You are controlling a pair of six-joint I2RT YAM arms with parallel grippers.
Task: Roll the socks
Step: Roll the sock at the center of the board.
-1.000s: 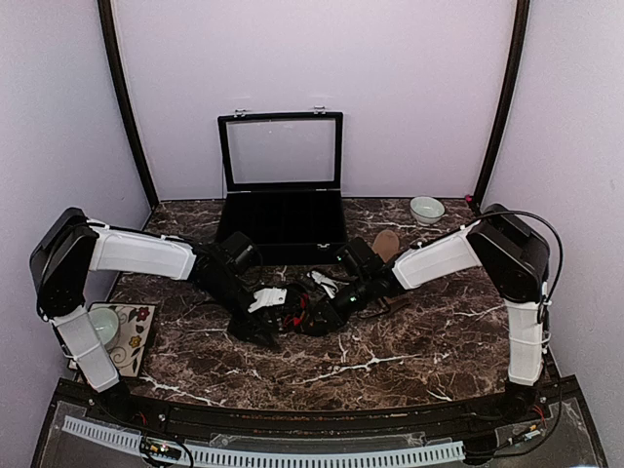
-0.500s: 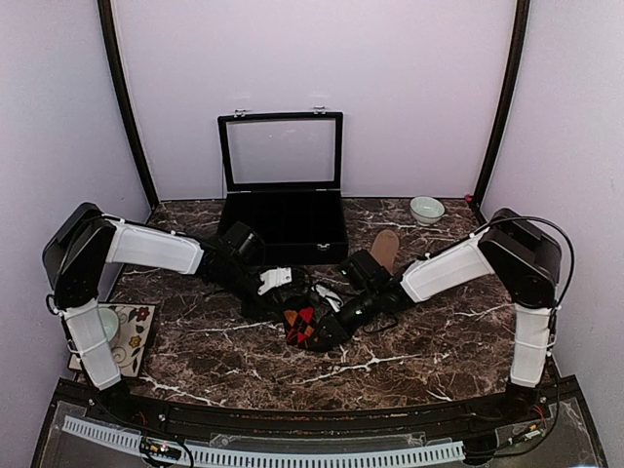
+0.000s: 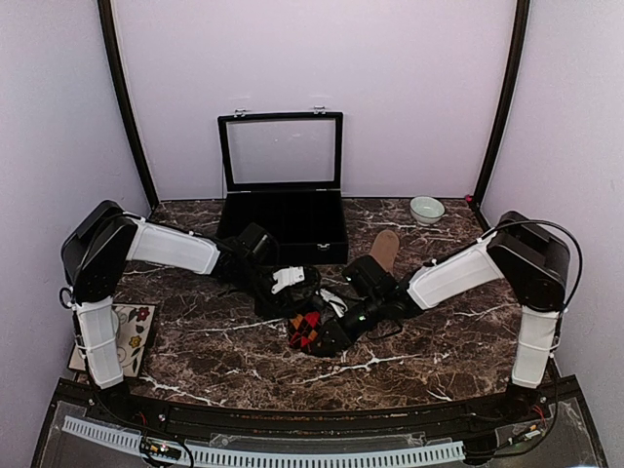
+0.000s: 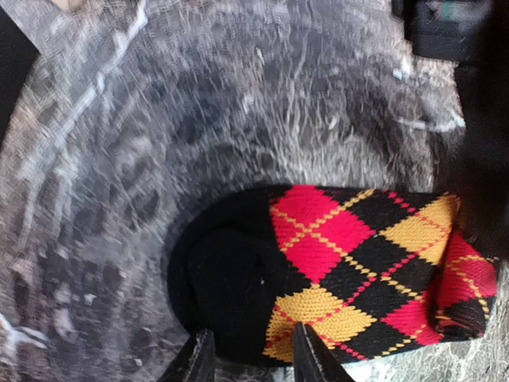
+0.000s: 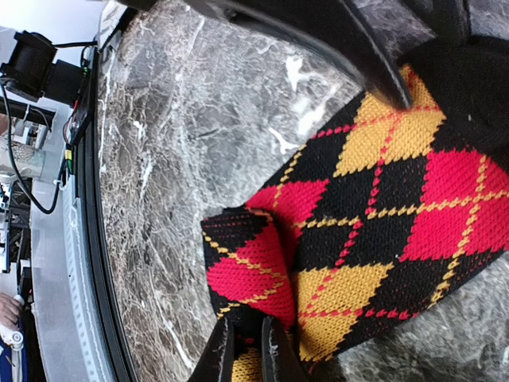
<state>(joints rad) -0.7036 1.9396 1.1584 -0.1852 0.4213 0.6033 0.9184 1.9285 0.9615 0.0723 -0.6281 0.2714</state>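
The black sock with red, orange and yellow argyle diamonds (image 3: 303,330) lies mid-table between both grippers. In the left wrist view its black end (image 4: 227,278) bulges in a rounded roll, and my left gripper (image 4: 250,360) has its fingers closed partway on that end's near edge. My right gripper (image 5: 246,350) is shut on the other, folded end of the argyle sock (image 5: 382,215), with fabric pinched between its narrow fingers. From above, the left gripper (image 3: 305,304) and right gripper (image 3: 316,337) sit close together over the sock. The tan-brown sock (image 3: 385,249) lies flat behind the right arm, untouched.
An open black case (image 3: 283,226) stands at the back centre with its glass lid upright. A small white bowl (image 3: 426,209) sits at the back right. A cup on a flowered mat (image 3: 109,327) is at the left edge.
Both grippers shifted right with the argyle sock, which now shows more of its pattern from above. The left jaws narrowed onto the sock's black end. The right gripper stayed shut.
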